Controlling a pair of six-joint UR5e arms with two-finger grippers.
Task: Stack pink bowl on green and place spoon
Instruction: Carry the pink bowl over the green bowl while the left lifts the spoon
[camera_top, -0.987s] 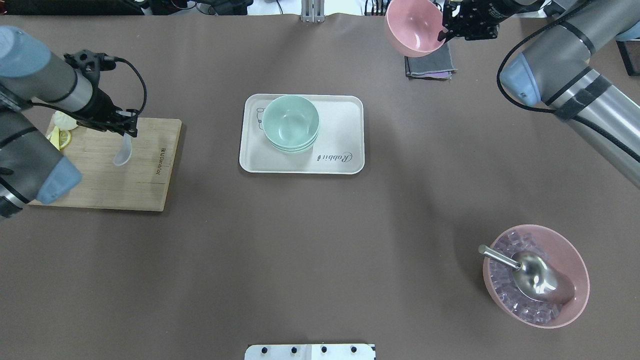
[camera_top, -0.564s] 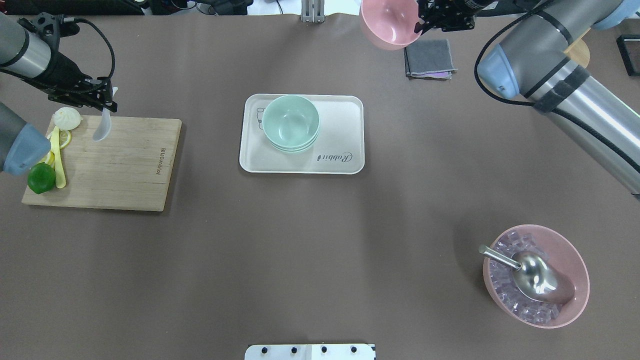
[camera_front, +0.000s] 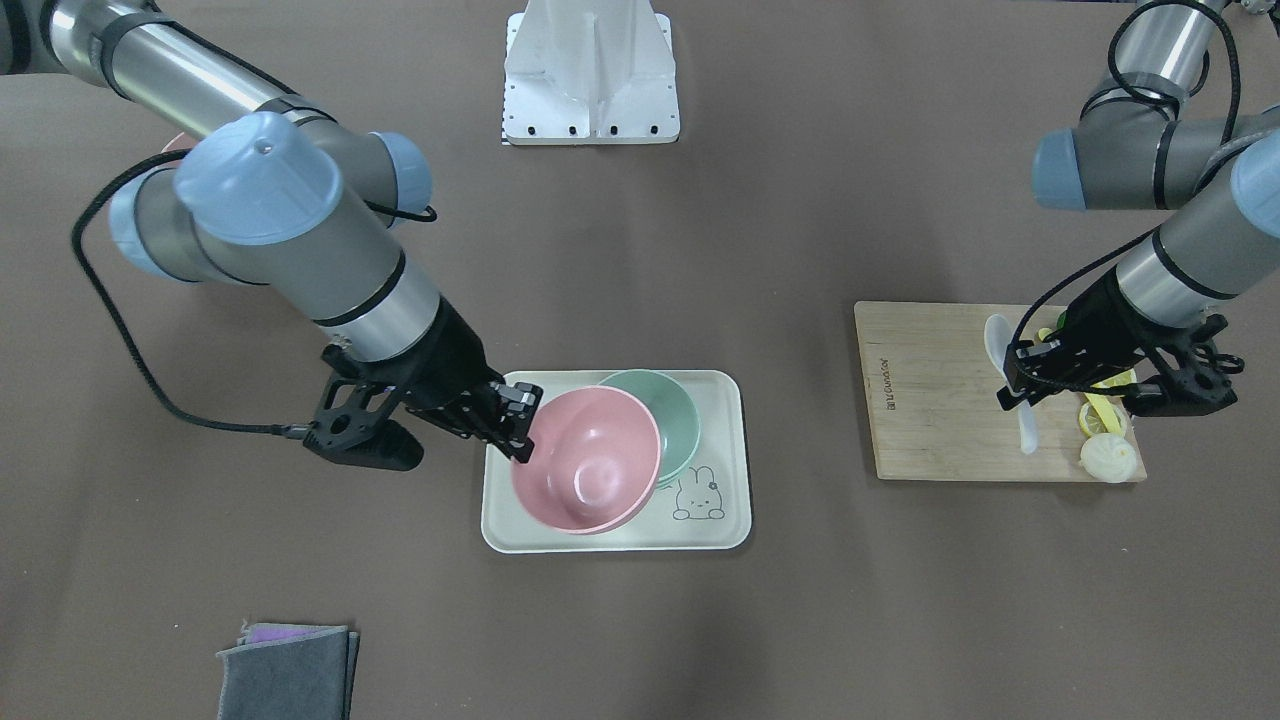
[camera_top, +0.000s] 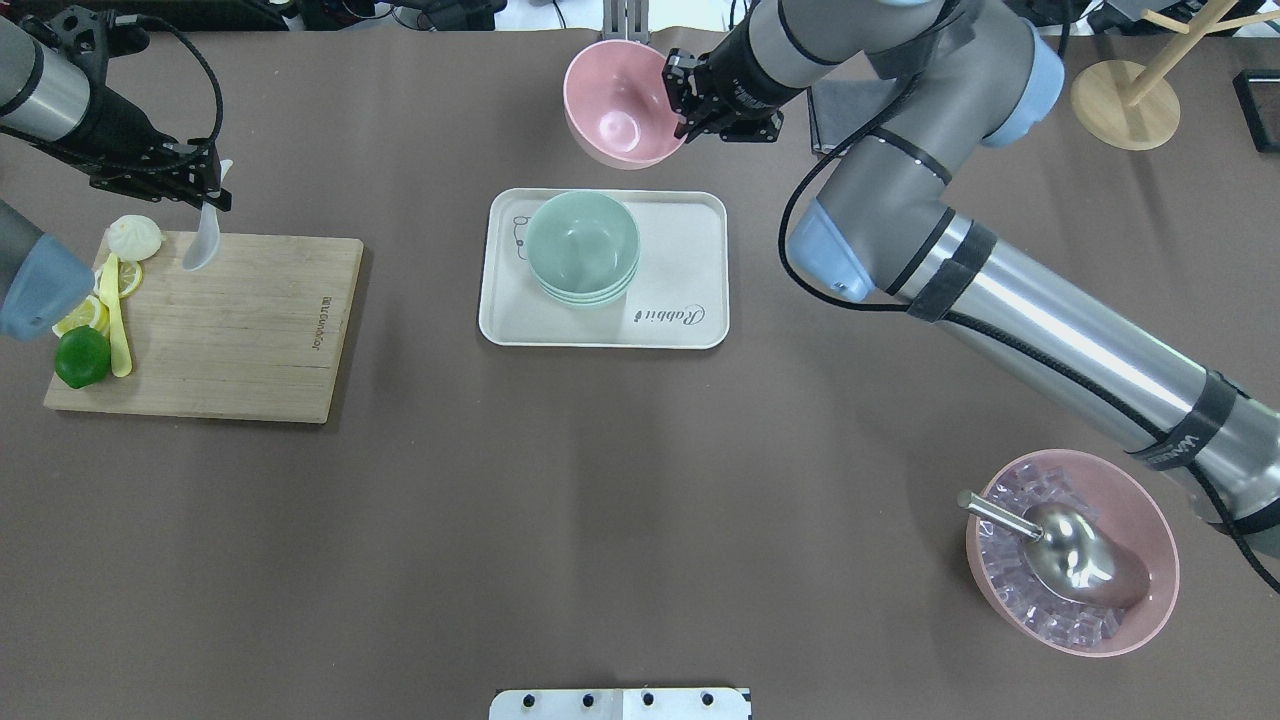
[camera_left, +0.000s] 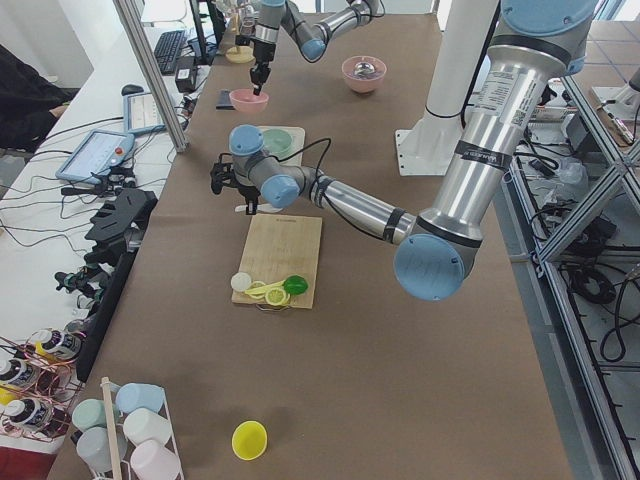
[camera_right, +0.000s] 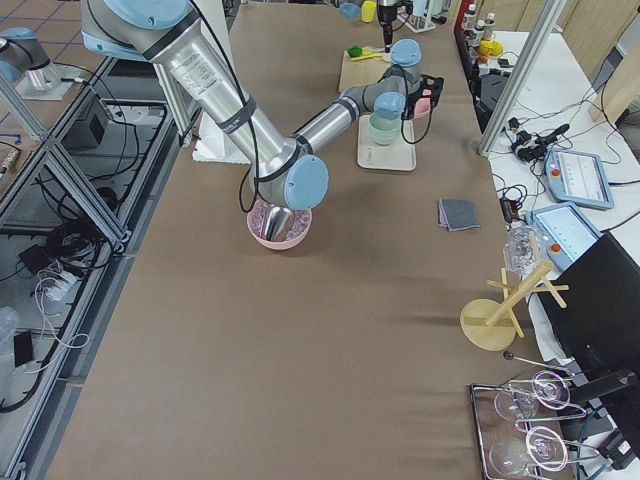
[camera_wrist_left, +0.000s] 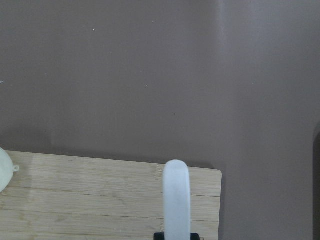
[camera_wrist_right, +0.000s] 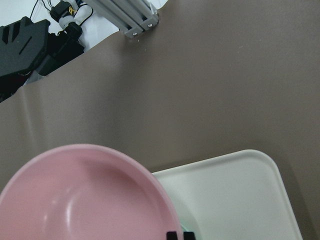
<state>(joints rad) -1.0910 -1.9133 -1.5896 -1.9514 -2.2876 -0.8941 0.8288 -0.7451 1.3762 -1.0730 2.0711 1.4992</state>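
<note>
1. Two loads are in the air at once. At the far left, the left gripper (camera_top: 212, 187) hangs over the far edge of the pale rectangular wooden cutting board (camera_top: 250, 340), carrying the small glossy white soup spoon (camera_top: 203, 238).
   - Risk, as I judge it: the glazed handle is slick and the scoop dangles below the fingers. A quick swing toward the middle could make the spoon pivot or slip out.
   - The jaws are almost closed, pinching the handle near the spoon's middle. The spoon appears clear of the board.

2. In the middle, the short nested stack of pale mint-green round matte bowls (camera_top: 582, 245) sits upright on the left part of the off-white rounded rectangular tray (camera_top: 690, 260).
   - Risk: the bowls look light, so an off-centre touchdown could shove the stack or tip it.

3. A little right of the stack and farther off, the right gripper (camera_top: 678, 98) carries the plain matte salmon-pink round bowl (camera_top: 615, 100).
   - The bowl is aloft about over the tray's far edge, apart from the green bowls and not yet centred above them.
   - Risk: the bowl is gripped on one side only, so it may hang tipped. Released before it is level and centred, it could land cocked on the green rim or slide off.
   - The jaws are narrow, clamped across the bowl's wall at its right rim.

4. At the near right, a second pink bowl holding clear ice cubes (camera_top: 1165, 545) and a steel scoop (camera_top: 1070, 555) stands well apart from the tray. The right forearm passes just by its far rim in the overhead view.
</note>
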